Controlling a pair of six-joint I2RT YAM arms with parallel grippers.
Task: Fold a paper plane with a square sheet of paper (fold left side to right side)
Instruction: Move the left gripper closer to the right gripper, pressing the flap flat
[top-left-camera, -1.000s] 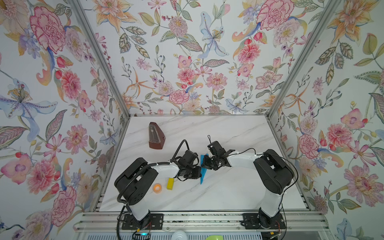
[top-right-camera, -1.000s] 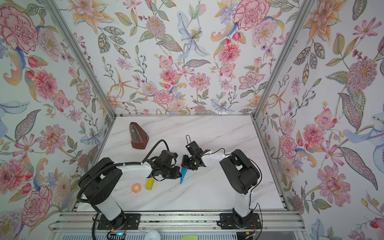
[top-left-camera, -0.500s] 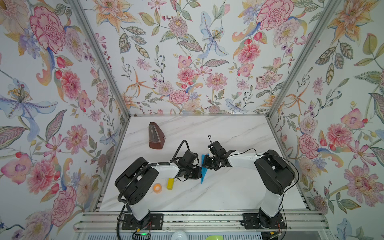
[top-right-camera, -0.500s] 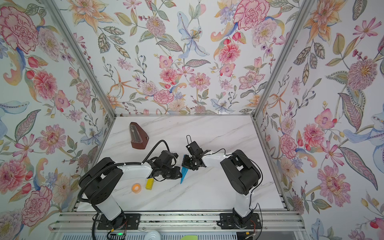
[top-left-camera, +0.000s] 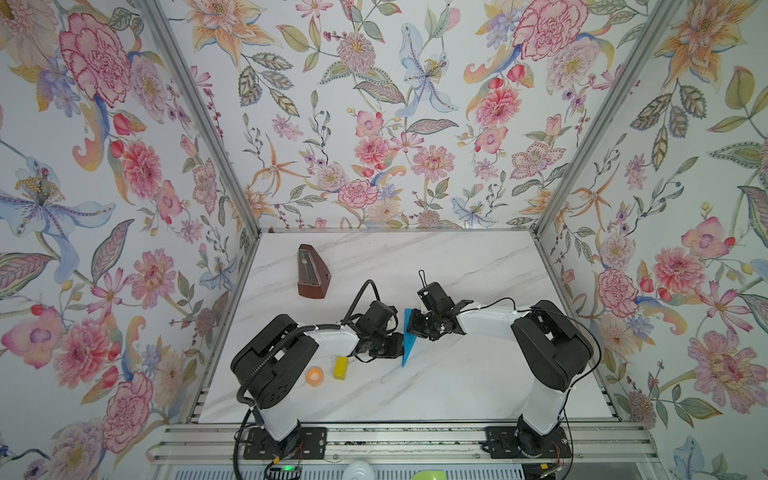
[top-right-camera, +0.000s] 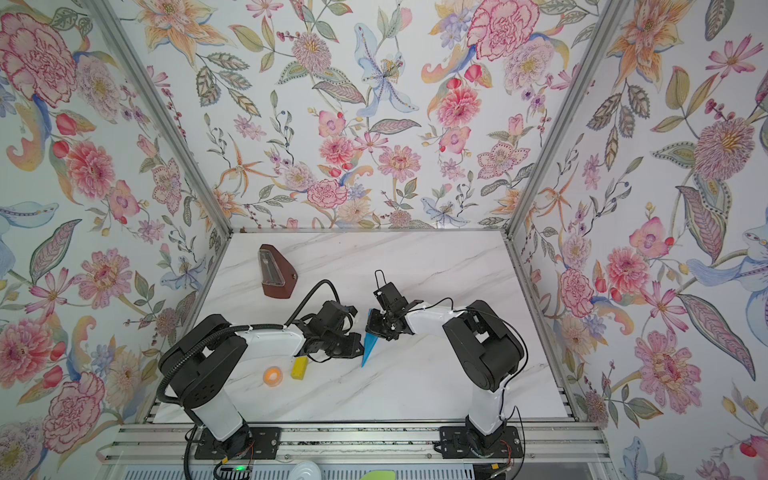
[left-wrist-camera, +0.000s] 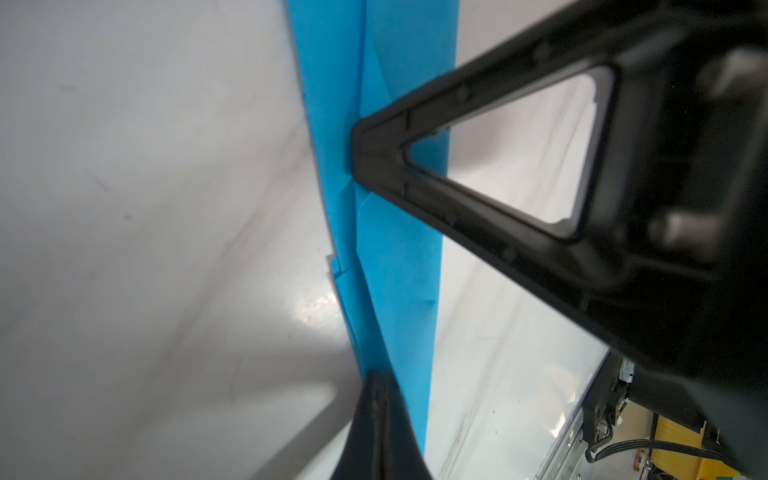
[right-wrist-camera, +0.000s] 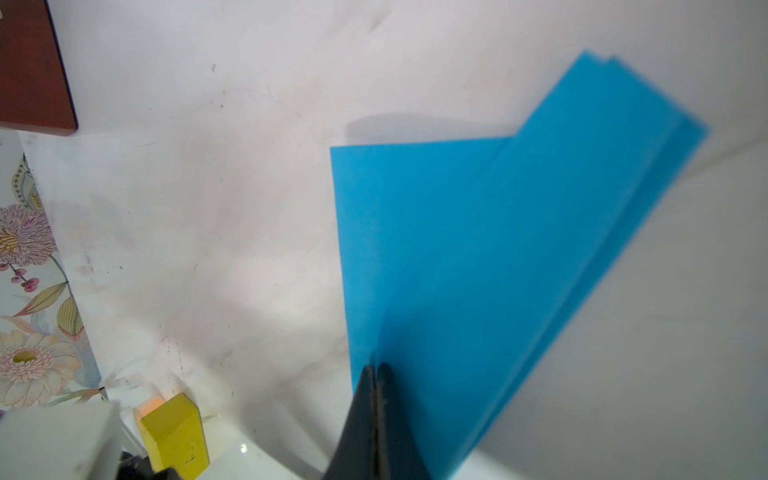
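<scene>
You seem mid wing-crease: left claw (left-wrist-camera: 376, 380) and right claw (right-wrist-camera: 376, 370), both clenched, touch the paper plane (right-wrist-camera: 457, 249); next, press firmly along its fold.

A: From above, how much of the blue paper (top-left-camera: 408, 349) shows?
B: A sliver. The left claw (top-left-camera: 399, 345) and right claw (top-left-camera: 414, 328) cover the rest, and its folds are too small to read.
A: Do they pinch it or only press?
B: Cannot tell. In the left wrist view it runs out of frame; in the right wrist view its far end blurs, and the brown metronome (right-wrist-camera: 33, 66) is cropped.
</scene>
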